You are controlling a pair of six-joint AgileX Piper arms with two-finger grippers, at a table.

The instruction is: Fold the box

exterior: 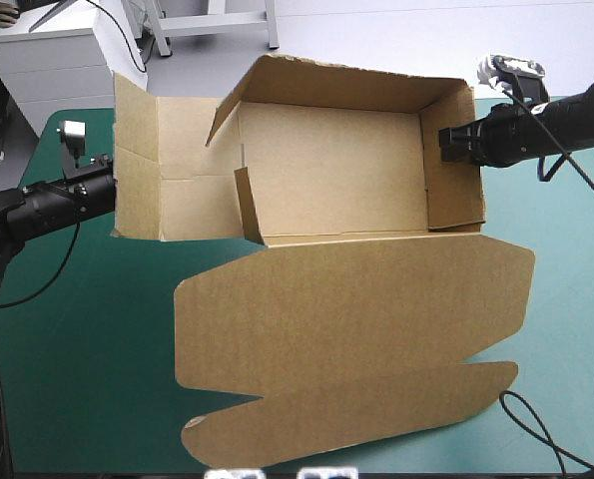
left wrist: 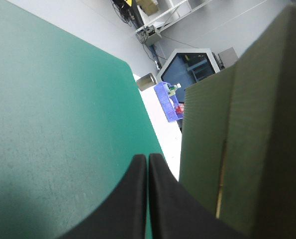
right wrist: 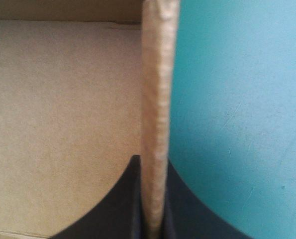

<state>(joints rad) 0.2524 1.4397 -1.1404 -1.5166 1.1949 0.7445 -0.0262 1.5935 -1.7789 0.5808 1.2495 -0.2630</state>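
Centred on the teal-green cover [exterior: 97, 329], the box [exterior: 326, 170] is being pinched at its right wall [right wrist: 155, 74] by the right gripper [right wrist: 151, 160]; the left flap [exterior: 142, 170] should be pushed squarely inward by the left gripper [left wrist: 148, 158], fingers together, empty.

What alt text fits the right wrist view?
The right hand is clamped on an upright wall of the brown box, seen edge-on between its black fingers. The box's floor lies on one side of the wall, the teal-green table cover on the other.
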